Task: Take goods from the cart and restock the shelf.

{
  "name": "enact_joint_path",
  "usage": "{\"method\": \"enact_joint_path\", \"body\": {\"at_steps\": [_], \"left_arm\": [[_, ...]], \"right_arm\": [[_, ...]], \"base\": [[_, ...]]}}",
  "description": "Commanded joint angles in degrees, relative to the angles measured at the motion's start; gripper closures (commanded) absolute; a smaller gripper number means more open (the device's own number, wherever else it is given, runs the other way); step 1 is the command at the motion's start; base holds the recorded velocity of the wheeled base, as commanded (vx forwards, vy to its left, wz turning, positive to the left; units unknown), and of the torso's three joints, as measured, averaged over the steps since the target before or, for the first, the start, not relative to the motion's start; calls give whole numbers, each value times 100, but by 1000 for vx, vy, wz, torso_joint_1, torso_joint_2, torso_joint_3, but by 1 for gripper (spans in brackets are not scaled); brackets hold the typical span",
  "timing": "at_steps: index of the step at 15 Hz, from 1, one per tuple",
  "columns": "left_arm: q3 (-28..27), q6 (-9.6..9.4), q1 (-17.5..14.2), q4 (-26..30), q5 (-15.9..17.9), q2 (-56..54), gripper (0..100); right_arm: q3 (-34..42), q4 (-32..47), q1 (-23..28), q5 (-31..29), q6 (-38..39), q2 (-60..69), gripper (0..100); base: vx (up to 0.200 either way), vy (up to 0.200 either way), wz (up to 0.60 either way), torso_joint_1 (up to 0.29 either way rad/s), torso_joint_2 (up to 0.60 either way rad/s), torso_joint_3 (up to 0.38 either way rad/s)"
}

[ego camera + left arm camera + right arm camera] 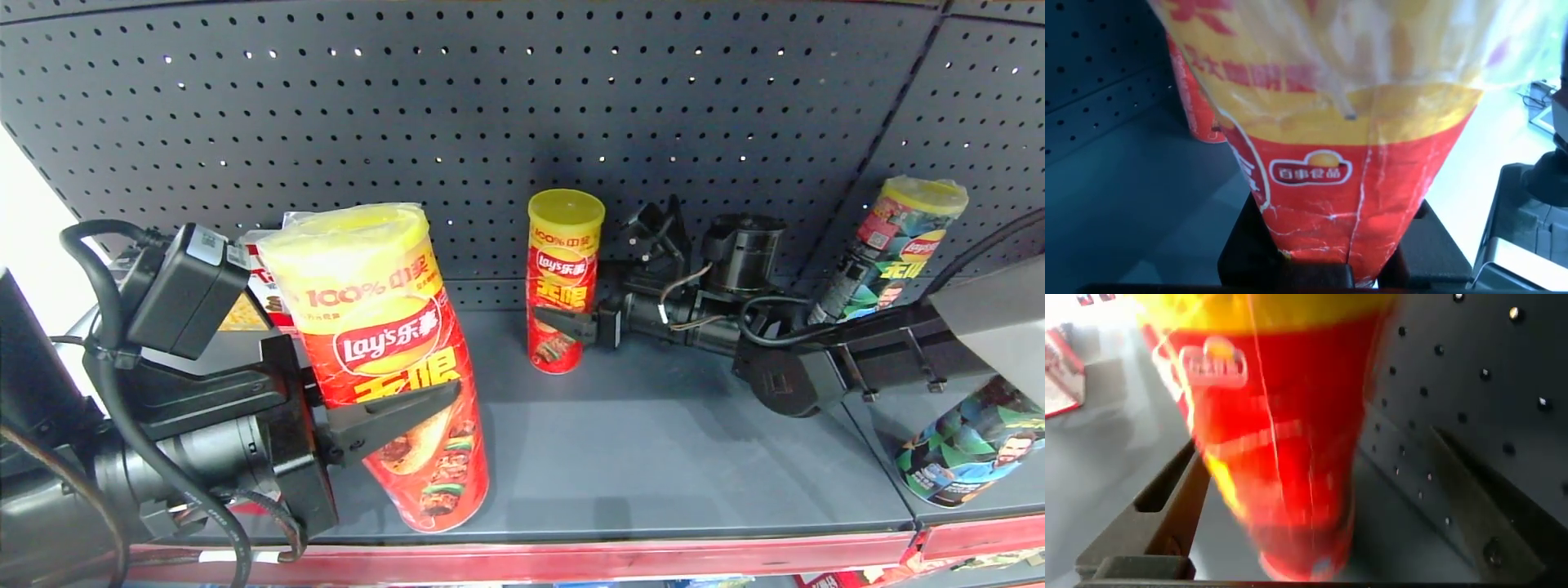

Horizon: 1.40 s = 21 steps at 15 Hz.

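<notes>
Left claw (384,408) grips a can (384,310) at the shelf (653,457) front, seemingly mid-placement: next, stand it and let go; right claw (567,322) brackets the rear can (565,245), not gripping it yet.

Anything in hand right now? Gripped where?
Left gripper clamps the front chip can mid-body. Right gripper sits at the rear can mid-height; not gripping it yet.

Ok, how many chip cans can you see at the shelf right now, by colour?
Red cans: 2, front red can, back red can
Green-and-blue cans: 2, back green can, front green can
Total: 4
</notes>
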<state>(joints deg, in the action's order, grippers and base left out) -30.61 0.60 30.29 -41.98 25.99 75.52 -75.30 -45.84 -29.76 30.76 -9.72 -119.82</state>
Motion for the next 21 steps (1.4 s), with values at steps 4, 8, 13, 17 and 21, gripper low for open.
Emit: {"method": "enact_joint_path", "body": {"at_steps": [4,8,13,17,21], "left_arm": [[2,2,-32,-3,3,33,100],[2,2,-50,-3,3,24,100],[64,11,-50,-143,3,15,100],[134,55,-59,-143,46,-37,100],[108,81,-147,-143,196,-37,100]], "right_arm": [[-468,-22,-65,44,5,-525,0],[-433,-127,-92,18,49,-542,100],[147,-259,-197,18,49,-50,100],[1009,-277,-373,106,14,890,100],[2775,-883,-751,238,-373,1743,100]], "base": [[0,0,0,0,0,0],[0,0,0,0,0,0],[0,0,0,0,0,0],[0,0,0,0,0,0],[0,0,0,0,0,0]]}}
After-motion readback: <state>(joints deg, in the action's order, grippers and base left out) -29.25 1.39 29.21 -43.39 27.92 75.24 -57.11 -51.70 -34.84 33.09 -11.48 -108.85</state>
